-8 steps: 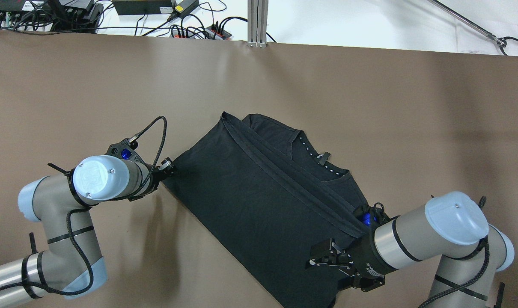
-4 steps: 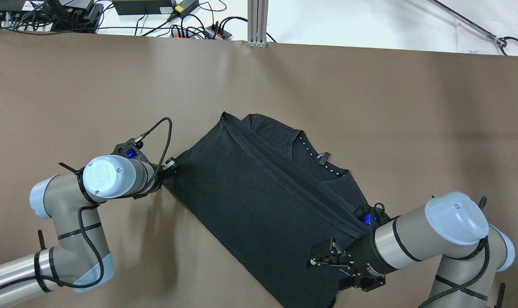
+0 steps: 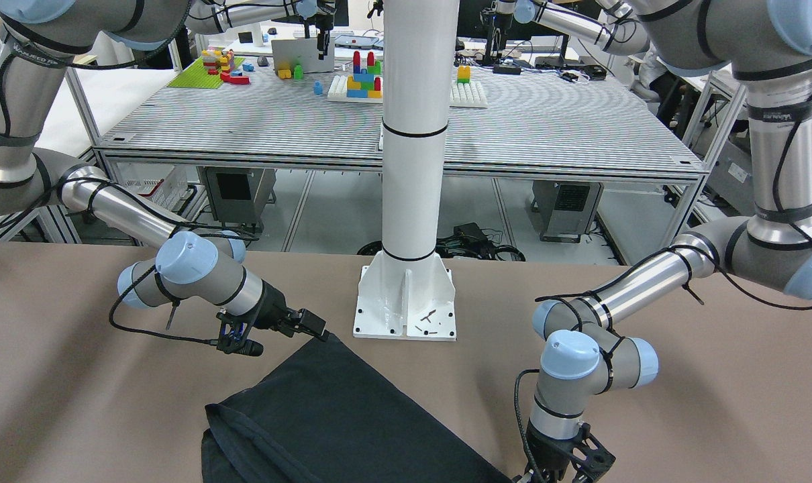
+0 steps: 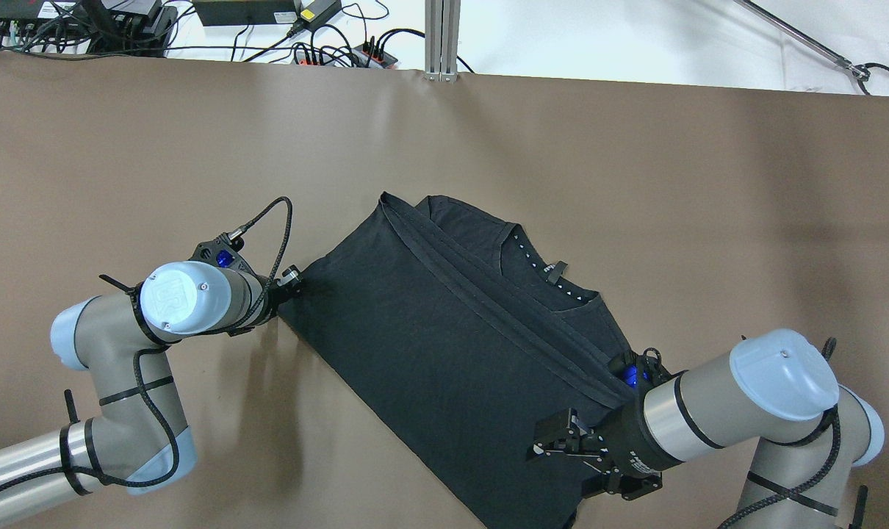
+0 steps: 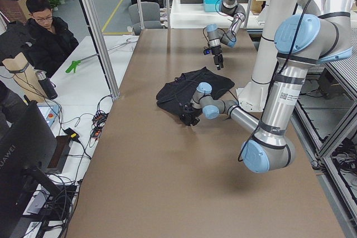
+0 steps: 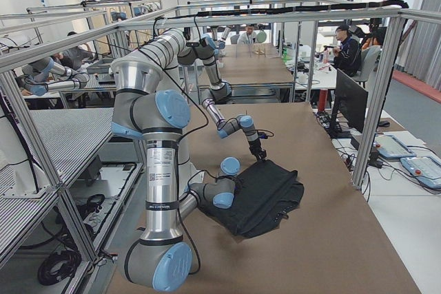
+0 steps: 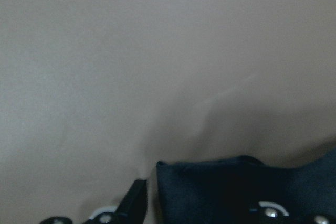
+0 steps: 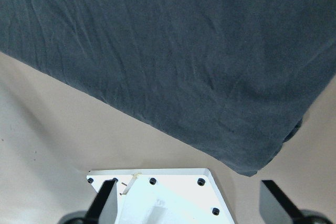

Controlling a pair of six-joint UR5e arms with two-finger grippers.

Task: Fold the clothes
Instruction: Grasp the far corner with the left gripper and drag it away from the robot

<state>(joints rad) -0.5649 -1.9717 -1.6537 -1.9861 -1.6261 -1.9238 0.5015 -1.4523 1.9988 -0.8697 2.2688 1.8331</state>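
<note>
**Fig.** The table [image 4: 635,184] bears the black garment [image 4: 430,330], which lies flat and part-folded at its centre. Over the last second the left arm [image 4: 187,297] shifts inward, while the right arm [image 4: 709,411] holds its pose. The left gripper [image 4: 292,278] stands at the garment's left corner with jaws apart around it. The right gripper [image 4: 551,441] hovers released above the cloth. A corner pinch appears to be next.

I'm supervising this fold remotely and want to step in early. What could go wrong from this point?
1. The left gripper straddles only the very corner of the black garment; so thin a bite may slip out on lifting.
2. The right gripper hangs open close beside the white pillar base; a low sweep there could strike it.
</note>
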